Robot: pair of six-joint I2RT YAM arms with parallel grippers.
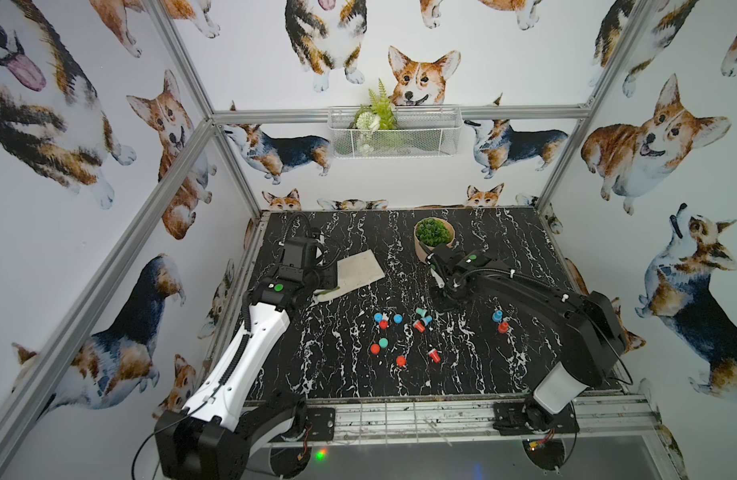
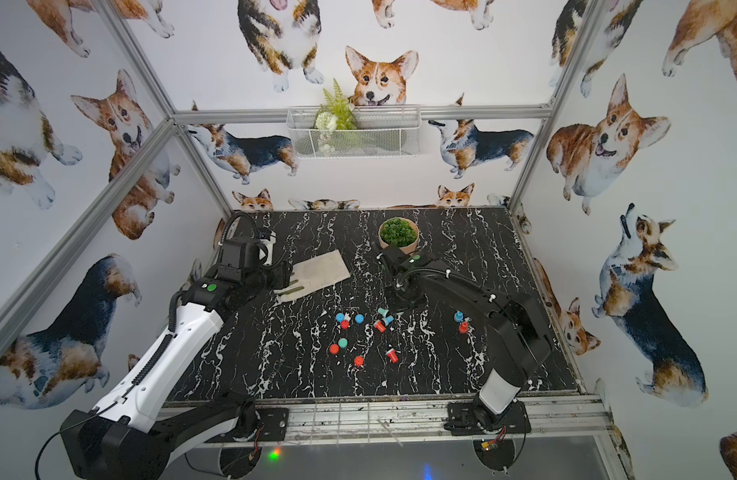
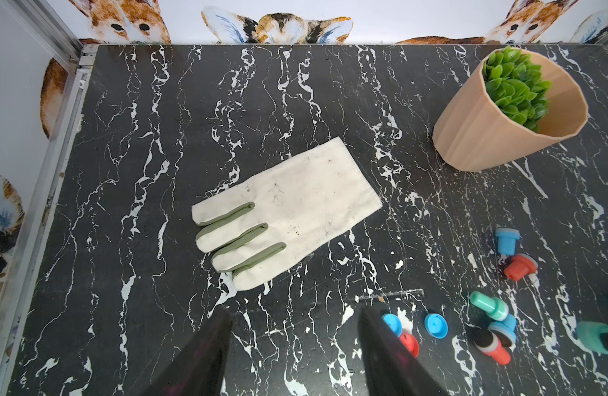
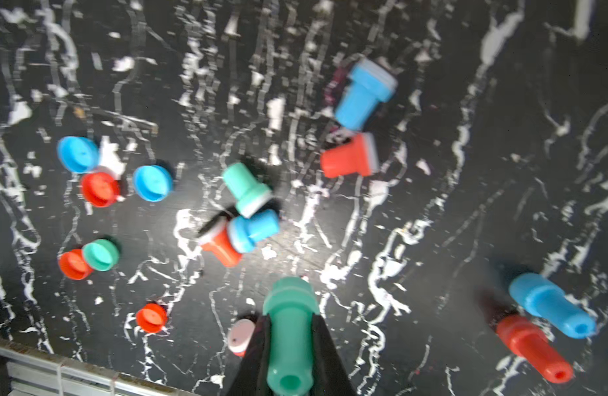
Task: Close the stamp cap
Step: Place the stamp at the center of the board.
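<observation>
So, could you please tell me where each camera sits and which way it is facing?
Top views: high above the front edge, looking down at the table; left arm and right arm show.
Left wrist: on the left arm, looking over the open left gripper at the glove and plant pot.
Right wrist: on the right arm, looking down past the right gripper, shut on a teal stamp, at caps.
Shared: the three-stamp cluster shows in both wrist views.

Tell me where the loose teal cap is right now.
In both top views the teal cap lies on the table, near its middle toward the left arm's side, right beside a red cap.
</observation>
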